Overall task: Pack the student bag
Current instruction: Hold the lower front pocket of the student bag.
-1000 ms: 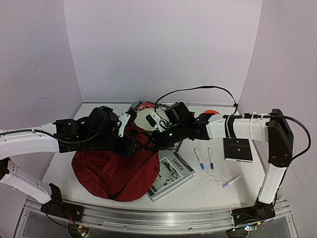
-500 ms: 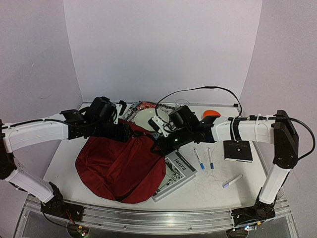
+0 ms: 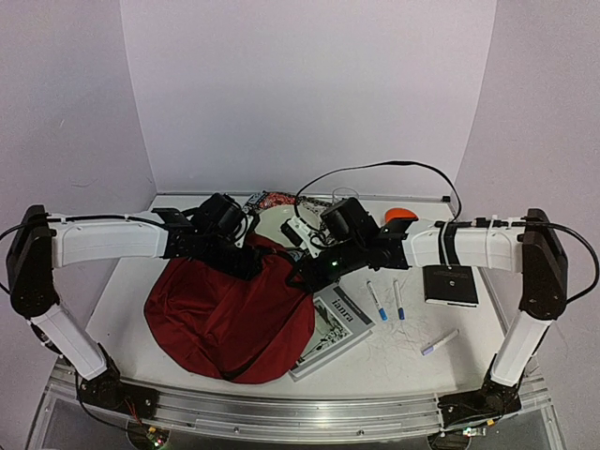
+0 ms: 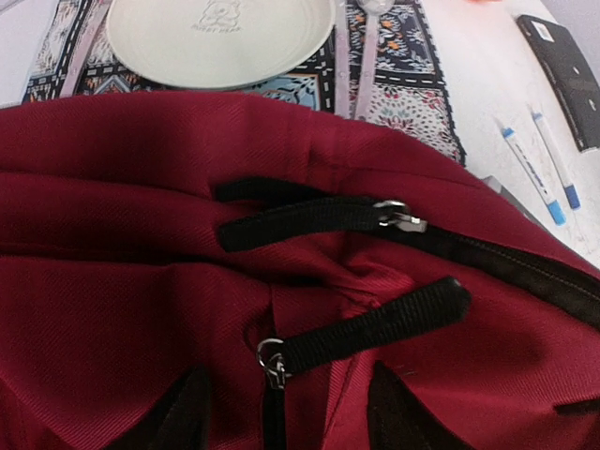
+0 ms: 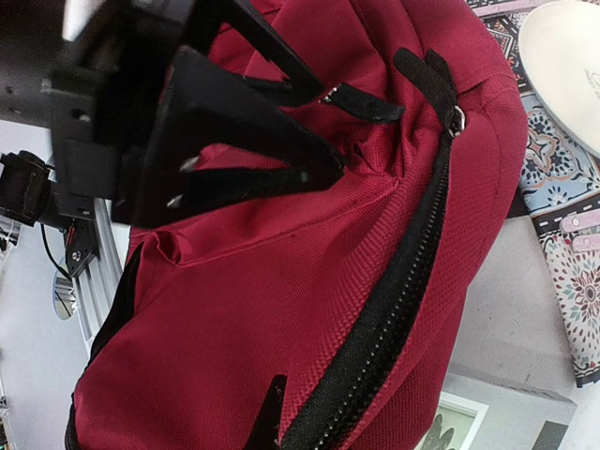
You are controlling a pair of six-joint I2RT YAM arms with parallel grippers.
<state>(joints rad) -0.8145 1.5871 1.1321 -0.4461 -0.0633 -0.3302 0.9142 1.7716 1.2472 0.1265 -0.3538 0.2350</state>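
Observation:
The student bag (image 3: 230, 314), dark red and floppy, lies left of centre on the table. It fills the left wrist view (image 4: 141, 281) and the right wrist view (image 5: 281, 300). My left gripper (image 3: 249, 263) hovers over the bag's top, open. One black zipper pull (image 4: 272, 361) lies between its fingers (image 4: 187, 417) and a second pull (image 4: 398, 216) lies beyond. The left gripper also shows in the right wrist view (image 5: 330, 131). My right gripper (image 3: 300, 277) is at the bag's right edge by the black zipper (image 5: 394, 319). One finger (image 5: 270, 417) shows and the other is hidden by fabric.
A white plate (image 3: 277, 225) on a patterned mat (image 4: 394, 75) lies behind the bag. A book (image 3: 328, 328) lies at the bag's right. Two blue pens (image 3: 377, 301), another pen (image 3: 439, 342), a black case (image 3: 450, 283), an orange object (image 3: 400, 214) and a glass (image 3: 345, 197) lie further right.
My left arm has stretched right, bringing its gripper over the bag's top by the zipper pulls. The bag has shifted slightly right and spread. The right gripper has barely moved in the last half second.

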